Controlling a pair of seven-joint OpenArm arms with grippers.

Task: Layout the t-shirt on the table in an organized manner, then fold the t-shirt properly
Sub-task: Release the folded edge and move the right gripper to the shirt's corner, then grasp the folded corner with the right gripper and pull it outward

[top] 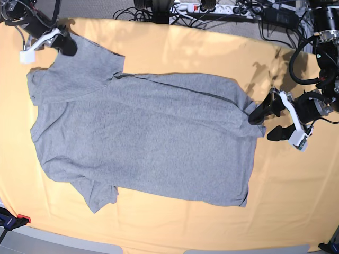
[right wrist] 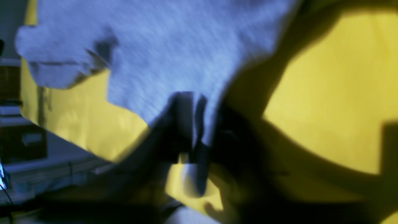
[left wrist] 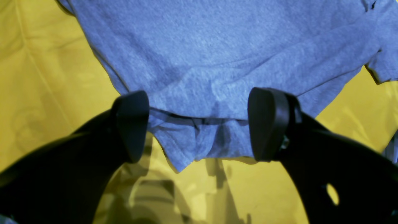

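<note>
The heather-grey cotton t-shirt (top: 143,137) lies roughly spread, unfolded, on the orange-yellow cloth surface (top: 296,201); right jaws (right wrist: 194,124) pinch a sleeve edge between them, left jaws (left wrist: 199,124) gape astride a hem corner; folding remains.

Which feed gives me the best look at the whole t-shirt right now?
The base view: the t-shirt lies spread on the table, most of its edges visible. The left wrist view shows only one edge between the open left gripper. The right wrist view is blurred, showing a corner pinched by the right gripper.
</note>
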